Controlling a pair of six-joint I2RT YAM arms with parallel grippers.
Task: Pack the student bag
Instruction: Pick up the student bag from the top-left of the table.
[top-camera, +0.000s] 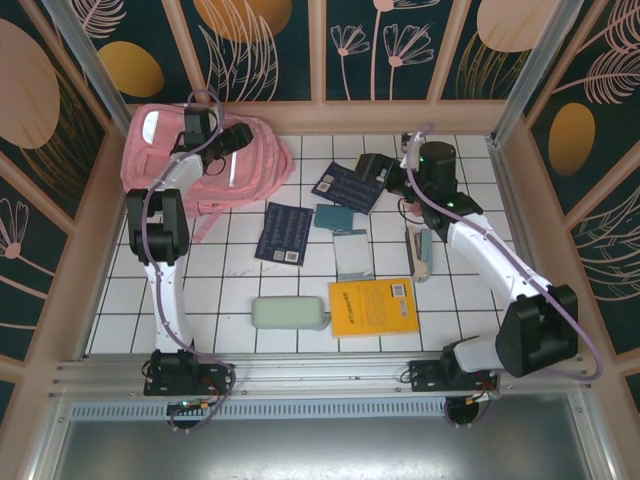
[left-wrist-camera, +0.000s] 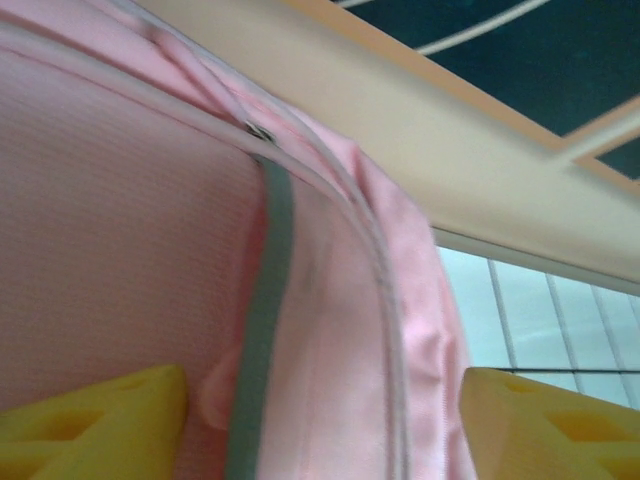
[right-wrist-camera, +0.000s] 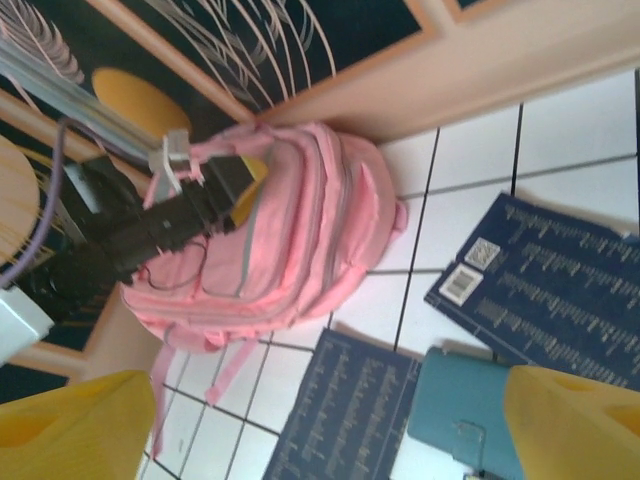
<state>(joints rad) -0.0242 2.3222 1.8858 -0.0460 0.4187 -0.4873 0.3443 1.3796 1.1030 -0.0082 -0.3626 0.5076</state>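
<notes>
The student bag (top-camera: 165, 160), a big pink backpack, lies in the far left corner and shows again in the right wrist view (right-wrist-camera: 290, 230). My left gripper (top-camera: 236, 136) is down on its top. In the left wrist view the left gripper (left-wrist-camera: 325, 425) is open, its yellow fingers (left-wrist-camera: 100, 420) straddling a ridge of pink fabric (left-wrist-camera: 330, 300) with a grey stripe (left-wrist-camera: 265, 320) and a zip line. My right gripper (top-camera: 366, 166) hovers open over the far middle of the table; between its fingers (right-wrist-camera: 575, 425) nothing is held, and a dark blue booklet (right-wrist-camera: 350, 410) lies below.
On the tiles lie a dark blue booklet (top-camera: 283, 233), a dark blue book (top-camera: 348, 188), a teal notebook (top-camera: 334, 217), a pale grey notebook (top-camera: 352, 255), a yellow book (top-camera: 372, 306), a pale green case (top-camera: 290, 313) and a small teal and beige item (top-camera: 420, 255). Wooden walls enclose the table.
</notes>
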